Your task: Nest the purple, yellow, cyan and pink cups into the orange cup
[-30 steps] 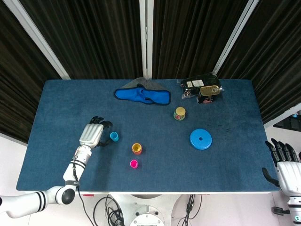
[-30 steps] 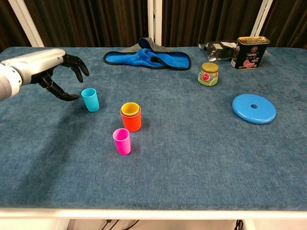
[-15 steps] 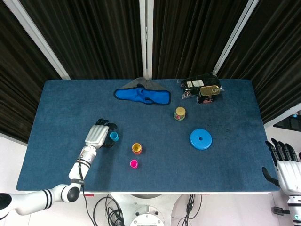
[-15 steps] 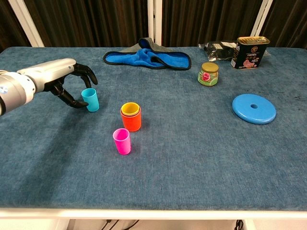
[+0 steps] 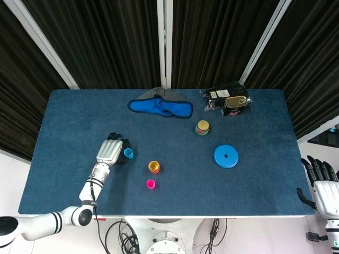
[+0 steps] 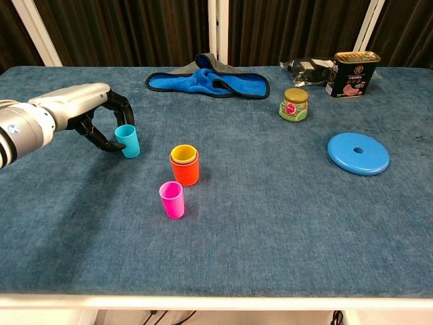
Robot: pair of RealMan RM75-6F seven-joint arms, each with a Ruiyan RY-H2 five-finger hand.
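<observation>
The orange cup (image 6: 185, 172) stands left of the table's middle with the yellow cup (image 6: 184, 154) nested in it; no purple cup shows. In front of them the pink cup (image 6: 172, 200) stands upright by itself. The cyan cup (image 6: 127, 141) stands upright on the table to their left. My left hand (image 6: 91, 112) wraps it from the left, fingers curled over its far side and thumb against its near side. From the head view the same hand (image 5: 110, 151) touches the cyan cup (image 5: 128, 153). My right hand (image 5: 323, 185) hangs off the table's right front corner, fingers apart, holding nothing.
A blue cloth (image 6: 206, 82) lies at the back middle. A small jar (image 6: 295, 104), a meat tin (image 6: 353, 73) and a dark packet (image 6: 308, 68) stand at the back right. A blue disc (image 6: 358, 153) lies on the right.
My left hand moved right to the cyan cup and its fingers drew in around it. The cups have not shifted. The right hand stays where it was.
</observation>
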